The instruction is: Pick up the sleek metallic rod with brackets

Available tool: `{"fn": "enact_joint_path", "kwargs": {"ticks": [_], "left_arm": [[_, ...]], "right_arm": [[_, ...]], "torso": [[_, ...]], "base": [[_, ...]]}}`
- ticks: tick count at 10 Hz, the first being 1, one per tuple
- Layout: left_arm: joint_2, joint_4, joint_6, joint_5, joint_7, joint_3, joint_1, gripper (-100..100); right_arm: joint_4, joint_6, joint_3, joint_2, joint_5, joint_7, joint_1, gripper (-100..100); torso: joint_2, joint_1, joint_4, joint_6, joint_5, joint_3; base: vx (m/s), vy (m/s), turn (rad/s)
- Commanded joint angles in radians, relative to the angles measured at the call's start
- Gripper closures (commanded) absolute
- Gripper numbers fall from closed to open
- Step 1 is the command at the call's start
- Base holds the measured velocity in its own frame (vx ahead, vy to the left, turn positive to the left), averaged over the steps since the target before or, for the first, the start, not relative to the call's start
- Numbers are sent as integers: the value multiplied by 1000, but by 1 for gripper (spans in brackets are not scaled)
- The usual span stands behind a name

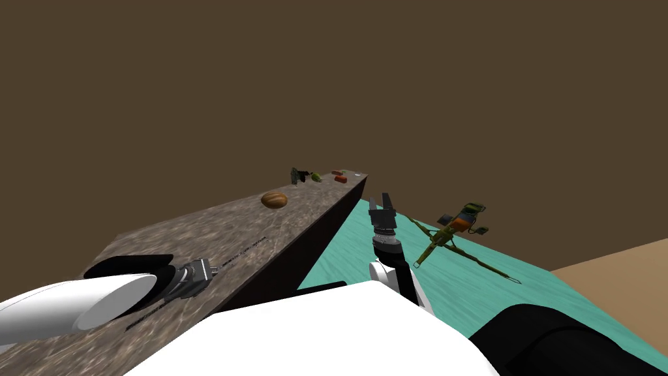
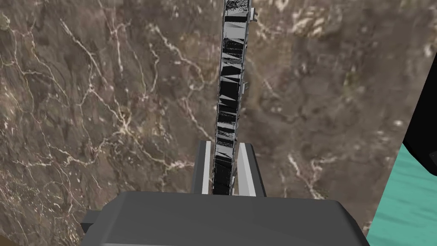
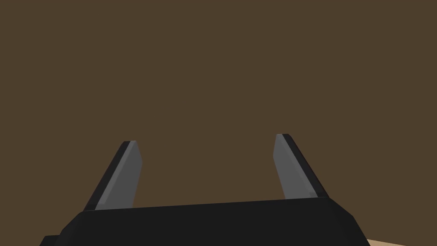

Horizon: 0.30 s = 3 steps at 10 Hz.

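Rod [image 2: 230,85], thin, dark, seemingly faceted, sits clamped between left fingers [image 2: 246,171] over veined marble counter [image 2: 106,106]; right fingers [image 3: 128,175] apart.

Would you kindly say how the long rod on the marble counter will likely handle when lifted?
The rod looks stiff and straight, so it probably won't sag. It runs far past the left gripper, so it may pivot in the grip.

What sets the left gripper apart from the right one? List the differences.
The left gripper is shut on the rod; the right gripper stands open, holding nothing. The left gripper lies low over the brown marbled counter; the right gripper points up beside the counter, above the teal surface. Both have two thin grey fingers on a dark box.
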<state>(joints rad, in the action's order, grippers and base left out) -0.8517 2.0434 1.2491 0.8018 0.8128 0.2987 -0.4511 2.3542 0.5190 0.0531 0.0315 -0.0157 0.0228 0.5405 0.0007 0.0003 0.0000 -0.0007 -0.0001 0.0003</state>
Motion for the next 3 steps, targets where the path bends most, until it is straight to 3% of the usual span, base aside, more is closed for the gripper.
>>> {"fn": "enact_joint_path", "kwargs": {"ticks": [1, 2, 3], "left_arm": [[-15, 32, 22, 13, 19, 12, -7, 100], [-11, 22, 14, 11, 11, 11, -7, 100], [-12, 25, 17, 12, 13, 12, -8, 0]], "right_arm": [[0, 0, 0, 0, 0, 0, 0, 0], [0, 0, 0, 0, 0, 0, 0, 0], [0, 0, 0, 0, 0, 0, 0, 0]], "torso": [[0, 0, 0, 0, 0, 0], [1, 0, 0, 0, 0, 0], [0, 0, 0, 0, 1, 0]], "base": [[-13, 6, 56], [-6, 3, 7], [0, 0, 0]]}}
